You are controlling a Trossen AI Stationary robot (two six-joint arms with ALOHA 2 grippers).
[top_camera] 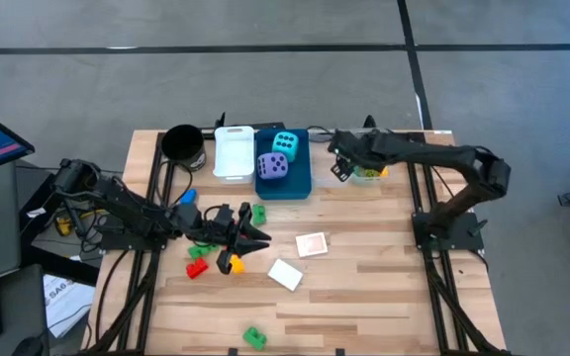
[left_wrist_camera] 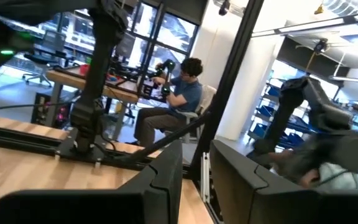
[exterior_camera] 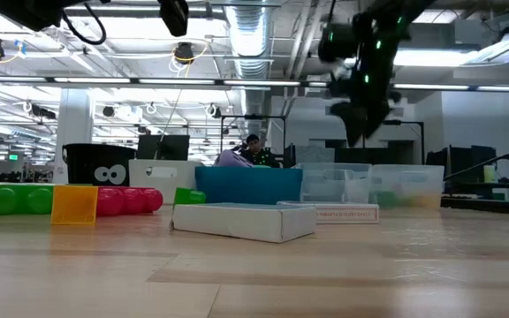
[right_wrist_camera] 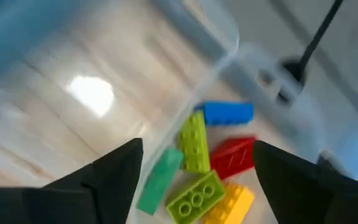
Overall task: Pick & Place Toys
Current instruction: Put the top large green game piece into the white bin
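Your right tool hangs over the clear bin with fingers apart, empty; bricks lie inside. Your left tool is held high above loose bricks mid-counter (fingers slightly apart, nothing between them). Both dice rest in the blue bin.
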